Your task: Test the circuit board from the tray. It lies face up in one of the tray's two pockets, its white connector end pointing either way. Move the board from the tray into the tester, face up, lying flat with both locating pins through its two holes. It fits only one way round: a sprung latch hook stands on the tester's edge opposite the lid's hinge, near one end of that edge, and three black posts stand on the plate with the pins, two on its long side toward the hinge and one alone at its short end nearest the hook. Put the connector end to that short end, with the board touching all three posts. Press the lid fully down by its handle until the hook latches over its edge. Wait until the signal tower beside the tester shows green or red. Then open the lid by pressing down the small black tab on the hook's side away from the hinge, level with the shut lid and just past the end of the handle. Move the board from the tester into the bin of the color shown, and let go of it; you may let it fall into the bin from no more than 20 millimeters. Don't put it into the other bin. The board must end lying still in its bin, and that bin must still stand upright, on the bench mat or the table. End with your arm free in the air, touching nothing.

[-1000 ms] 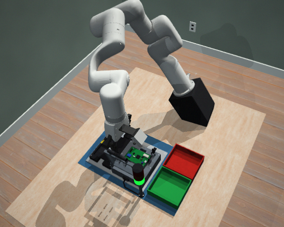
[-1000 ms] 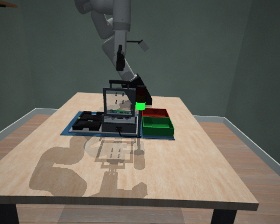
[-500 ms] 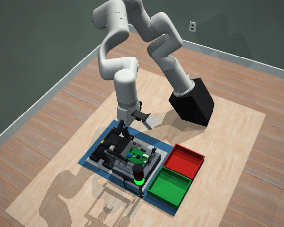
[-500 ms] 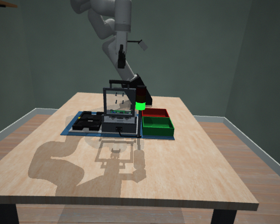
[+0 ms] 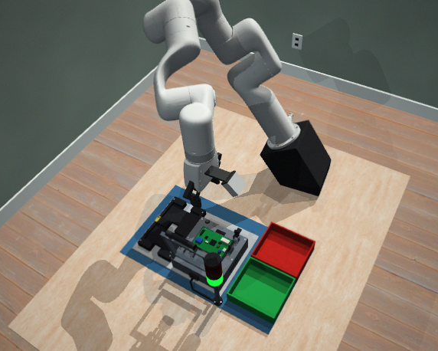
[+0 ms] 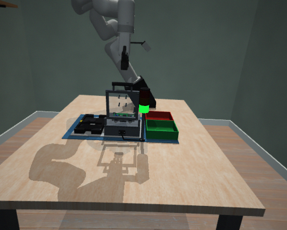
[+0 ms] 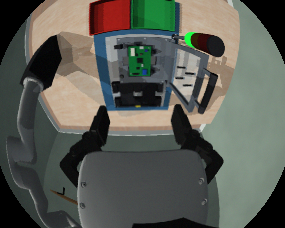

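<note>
The green circuit board (image 5: 214,241) lies face up on the tester's plate; it also shows in the wrist view (image 7: 141,60) and, edge on, in the exterior view (image 6: 123,115). The tester's lid (image 6: 121,103) stands open and upright, its handle (image 6: 122,84) at the top. The signal tower (image 5: 214,273) shows green, also in the exterior view (image 6: 143,108). My gripper (image 5: 194,197) (image 6: 124,59) is open and empty, high above the tester and tray; its two fingers stand wide apart in the wrist view (image 7: 138,122).
The black tray (image 5: 165,224) sits on the blue mat left of the tester, both pockets empty. The red bin (image 5: 283,248) and the green bin (image 5: 262,288) stand side by side right of the tester. The arm's black base (image 5: 297,158) stands behind.
</note>
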Motion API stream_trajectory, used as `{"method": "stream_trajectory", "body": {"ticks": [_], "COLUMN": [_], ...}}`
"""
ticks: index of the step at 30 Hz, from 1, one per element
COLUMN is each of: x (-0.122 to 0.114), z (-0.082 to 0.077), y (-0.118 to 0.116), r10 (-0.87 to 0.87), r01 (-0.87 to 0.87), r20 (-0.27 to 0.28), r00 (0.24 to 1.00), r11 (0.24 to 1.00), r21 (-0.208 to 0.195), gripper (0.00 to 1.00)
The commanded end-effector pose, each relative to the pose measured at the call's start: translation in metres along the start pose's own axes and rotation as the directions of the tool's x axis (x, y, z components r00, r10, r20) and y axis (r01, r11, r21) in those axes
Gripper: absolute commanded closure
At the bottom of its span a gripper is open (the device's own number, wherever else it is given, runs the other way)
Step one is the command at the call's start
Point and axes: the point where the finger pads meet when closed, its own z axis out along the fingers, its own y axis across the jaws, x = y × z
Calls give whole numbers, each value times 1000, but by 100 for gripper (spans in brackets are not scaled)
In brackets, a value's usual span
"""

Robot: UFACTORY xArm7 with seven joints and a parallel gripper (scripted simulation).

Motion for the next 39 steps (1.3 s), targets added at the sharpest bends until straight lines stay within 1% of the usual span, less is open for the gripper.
{"method": "stream_trajectory", "body": {"ticks": [1, 3, 8, 12, 18, 20, 27, 32, 35, 37, 39], "x": [1, 1, 1, 1, 1, 1, 1, 1, 1, 1, 1], "z": [6, 6, 25, 46, 84, 84, 130, 159, 172, 172, 180], "y": [1, 1, 1, 1, 1, 1, 1, 1, 1, 1, 1], "r10": [0, 0, 0, 0, 0, 0, 0, 0, 0, 0, 0], "r01": [0, 0, 0, 0, 0, 0, 0, 0, 0, 0, 0], "r20": [-2, -2, -2, -2, -2, -2, -2, -2, -2, -2, -2], "r00": [1000, 1000, 1000, 1000, 1000, 1000, 1000, 1000, 1000, 1000, 1000], "r11": [1000, 1000, 1000, 1000, 1000, 1000, 1000, 1000, 1000, 1000, 1000], "r21": [-4, -4, -4, -4, -4, -4, -4, -4, -4, -4, -4], "gripper": [0, 0, 0, 0, 0, 0, 0, 0, 0, 0, 0]}}
